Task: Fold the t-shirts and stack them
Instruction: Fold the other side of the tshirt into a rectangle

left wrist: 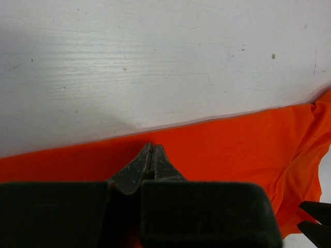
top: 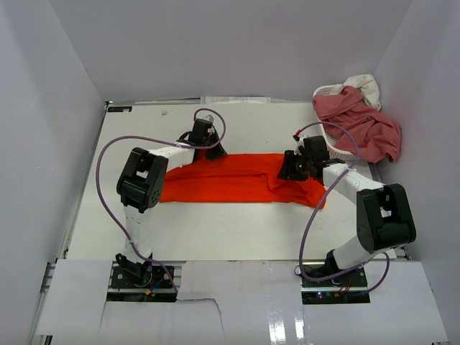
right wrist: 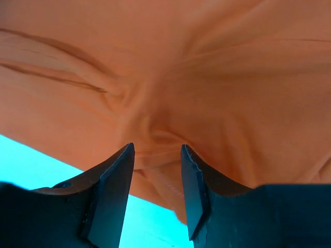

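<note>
A bright orange-red t-shirt (top: 230, 180) lies across the middle of the table as a long, flat band, bunched at its right end. My left gripper (top: 210, 149) rests at the band's far edge, left of centre. In the left wrist view its jaws (left wrist: 151, 148) are shut tip to tip over the orange cloth (left wrist: 232, 139), with no cloth showing between them. My right gripper (top: 289, 172) sits low over the bunched right part. Its jaws (right wrist: 156, 147) stand open, and a wrinkled fold of the shirt (right wrist: 207, 77) lies loose between them.
At the back right a white perforated basket (top: 327, 91) holds a dusty pink shirt (top: 363, 129) that spills over its rim, with a cream-white one (top: 366, 85) behind it. White walls enclose the table (top: 215, 226) on three sides.
</note>
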`<state>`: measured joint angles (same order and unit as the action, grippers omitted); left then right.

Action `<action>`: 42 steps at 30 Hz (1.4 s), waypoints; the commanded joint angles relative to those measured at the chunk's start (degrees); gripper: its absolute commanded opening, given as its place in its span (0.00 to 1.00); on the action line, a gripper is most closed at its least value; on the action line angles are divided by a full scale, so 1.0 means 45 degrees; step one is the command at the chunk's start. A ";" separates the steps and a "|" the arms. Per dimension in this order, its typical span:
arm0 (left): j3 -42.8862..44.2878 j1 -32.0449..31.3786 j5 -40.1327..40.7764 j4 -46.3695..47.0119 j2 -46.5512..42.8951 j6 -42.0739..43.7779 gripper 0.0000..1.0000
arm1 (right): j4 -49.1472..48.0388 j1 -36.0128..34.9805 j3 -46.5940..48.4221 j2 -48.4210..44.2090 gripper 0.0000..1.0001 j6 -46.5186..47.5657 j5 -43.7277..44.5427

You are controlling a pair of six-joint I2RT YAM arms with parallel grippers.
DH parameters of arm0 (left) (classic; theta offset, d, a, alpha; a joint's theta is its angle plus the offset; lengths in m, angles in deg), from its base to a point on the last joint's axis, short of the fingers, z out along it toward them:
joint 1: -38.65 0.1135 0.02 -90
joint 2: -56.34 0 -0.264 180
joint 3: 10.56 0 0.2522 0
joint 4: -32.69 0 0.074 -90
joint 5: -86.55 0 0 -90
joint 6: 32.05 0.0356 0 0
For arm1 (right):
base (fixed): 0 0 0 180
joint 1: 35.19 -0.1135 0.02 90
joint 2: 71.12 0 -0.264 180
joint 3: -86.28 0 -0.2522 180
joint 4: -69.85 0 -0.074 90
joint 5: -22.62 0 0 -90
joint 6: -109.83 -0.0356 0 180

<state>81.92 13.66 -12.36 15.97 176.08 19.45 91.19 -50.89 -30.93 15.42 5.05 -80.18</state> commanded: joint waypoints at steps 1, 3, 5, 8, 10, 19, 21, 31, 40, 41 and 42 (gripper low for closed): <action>0.0456 -0.0110 0.0202 -0.0162 -0.0184 0.0235 0.01 | 0.0017 0.0383 0.0685 0.0532 0.47 0.0551 0.0130; 0.0495 -0.0110 0.0202 -0.0201 -0.0204 0.0294 0.01 | -0.0197 0.0850 0.0763 0.0864 0.47 0.0687 -0.0414; 0.0554 -0.0110 0.0163 -0.0221 -0.0164 0.0314 0.01 | -0.0471 0.1319 0.0725 0.1060 0.47 0.0727 -0.1717; 0.0612 -0.0110 0.0182 -0.0357 -0.0106 0.0392 0.01 | -0.1270 0.2296 0.0335 0.1353 0.47 0.0708 -0.3457; 0.0632 -0.0110 0.0182 -0.0377 -0.0048 0.0411 0.01 | -0.1758 0.2881 0.0023 0.1645 0.48 0.0611 -0.4164; 0.0671 -0.0110 0.0026 -0.0358 0.0109 0.0314 0.01 | -0.4123 0.3236 -0.1482 0.2428 0.48 -0.0659 -0.7798; 0.0633 -0.0110 -0.0032 -0.0319 0.0148 0.0275 0.01 | -0.4416 0.3217 -0.1658 0.2545 0.48 -0.0796 -0.8385; 0.0515 -0.0110 -0.0052 -0.0279 0.0109 0.0275 0.01 | -0.4614 0.3217 -0.2947 0.1395 0.48 -0.1305 -0.8895; 0.0827 -0.0052 0.0513 -0.0904 0.0070 0.0723 0.01 | -0.1140 0.3217 -0.3376 -0.0090 0.45 0.0005 -0.6962; 0.0885 0.0007 0.0534 -0.0982 0.0070 0.0743 0.01 | -0.1059 0.3216 -0.3474 -0.0304 0.45 0.0005 -0.6903; 0.0867 0.0181 0.0495 -0.1021 0.0051 0.0743 0.01 | -0.1000 0.3236 -0.3552 -0.0403 0.46 -0.0034 -0.6825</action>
<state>83.84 13.75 -11.31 12.78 177.11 21.51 81.73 -36.40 -45.57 15.79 3.34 -113.16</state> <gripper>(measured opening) 0.054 0.455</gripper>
